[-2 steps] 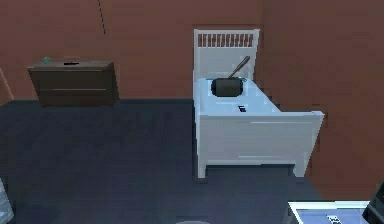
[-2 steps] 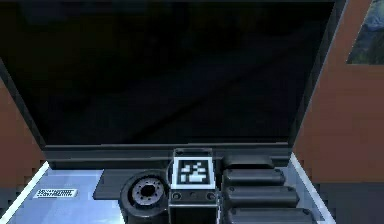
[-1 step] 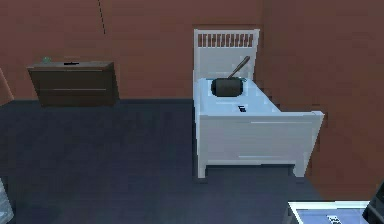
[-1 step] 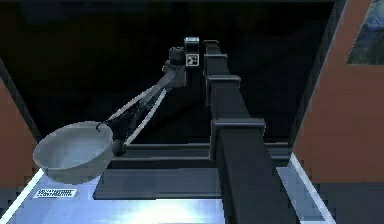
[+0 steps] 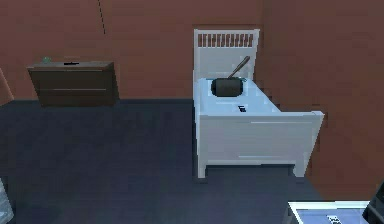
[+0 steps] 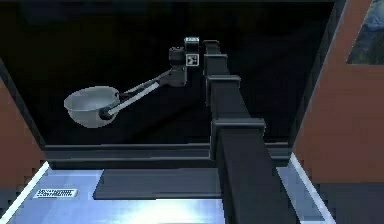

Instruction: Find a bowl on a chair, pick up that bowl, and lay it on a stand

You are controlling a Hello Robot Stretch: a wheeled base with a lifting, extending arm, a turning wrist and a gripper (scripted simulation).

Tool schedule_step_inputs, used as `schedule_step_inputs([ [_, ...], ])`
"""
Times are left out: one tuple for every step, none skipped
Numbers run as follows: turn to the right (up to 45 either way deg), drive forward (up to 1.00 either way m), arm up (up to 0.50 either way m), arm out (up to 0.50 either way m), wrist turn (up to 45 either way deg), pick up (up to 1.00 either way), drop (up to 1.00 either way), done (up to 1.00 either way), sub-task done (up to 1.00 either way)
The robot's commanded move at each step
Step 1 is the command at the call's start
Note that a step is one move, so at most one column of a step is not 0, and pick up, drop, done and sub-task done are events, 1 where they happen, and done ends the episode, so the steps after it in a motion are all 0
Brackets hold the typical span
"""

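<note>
Tool (image 6: pixel 110 111), pale bowl (image 6: pixel 82 103) held aloft

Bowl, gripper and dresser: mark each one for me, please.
bowl (image 6: pixel 88 104): arm side view, on its grey outer wall.
gripper (image 6: pixel 120 103): arm side view, between its fingertips.
dresser (image 5: pixel 75 85): forward view, on its brown front.

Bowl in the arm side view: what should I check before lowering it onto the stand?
1. Bowl held: ok. The bowl hangs at the gripper's far end, clear of every surface.
2. Bowl upright: ok. Its rim faces up.
3. Landing surface: ok. The white stand top lies below, bare to the left of the dark flat base.
4. Bowl above that bare patch: cannot tell.
5. Gap between the bowl and the dark screen behind it: cannot tell.
</note>
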Motion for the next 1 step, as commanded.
schedule_step_inputs([
  [0.0, 0.00, 0.00, 0.00, 45.0, 0.00, 0.00, 0.00, 0.00],
])
